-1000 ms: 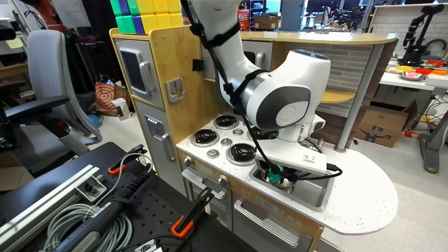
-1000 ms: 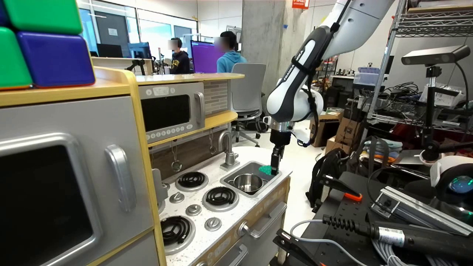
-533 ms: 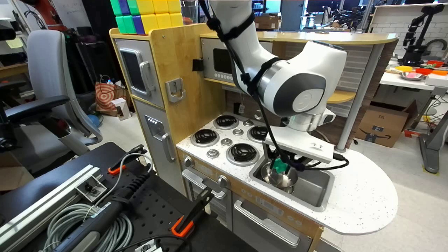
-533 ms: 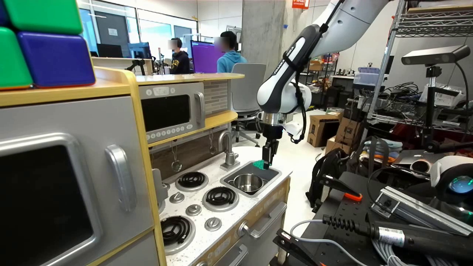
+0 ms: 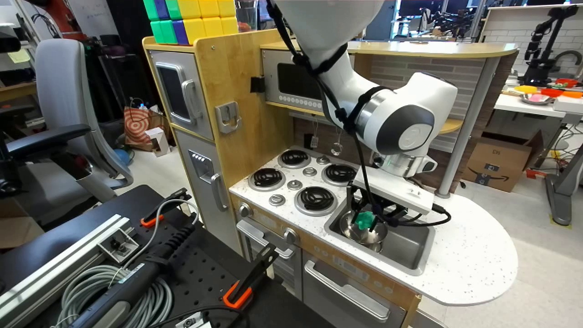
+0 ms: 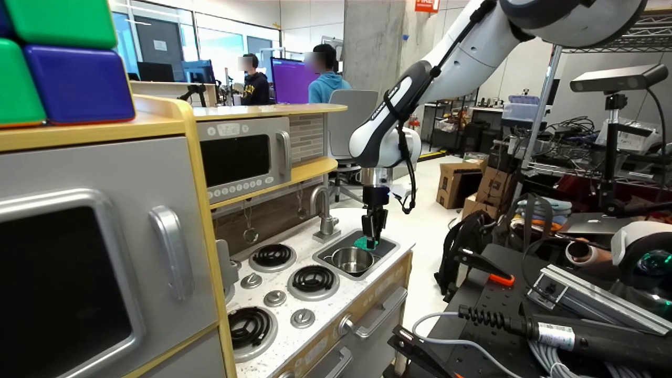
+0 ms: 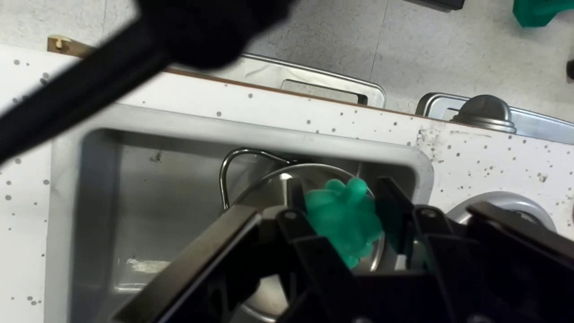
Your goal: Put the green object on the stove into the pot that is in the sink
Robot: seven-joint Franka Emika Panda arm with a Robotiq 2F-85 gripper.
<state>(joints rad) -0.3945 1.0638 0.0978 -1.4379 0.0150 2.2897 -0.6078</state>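
Observation:
My gripper (image 7: pixel 343 197) is shut on the green object (image 7: pixel 343 220), a small knobbly bright-green item. It hangs between the two black fingers. In the wrist view the silver pot (image 7: pixel 269 193) lies below it, partly hidden by the fingers. The pot stands in the steel sink (image 7: pixel 166 215). In an exterior view the green object (image 5: pixel 364 220) overlaps the pot (image 5: pixel 375 235). In an exterior view the gripper (image 6: pixel 371 242) and the green object (image 6: pixel 362 243) are at the pot's (image 6: pixel 353 260) far right rim, slightly above it. The stove (image 5: pixel 288 210) holds only burners and knobs.
A curved silver faucet (image 6: pixel 320 210) stands behind the sink. A microwave (image 6: pixel 247 157) and shelf overhang the back of the counter. A tall wooden cabinet (image 5: pixel 246 118) stands beside the stove. A black table (image 5: pixel 196 273) with cables and clamps is in front.
The arm has carried the green object across the sink towards the pot. It first rose, then came down slightly. The pot has not moved. The fingers stay around the object.

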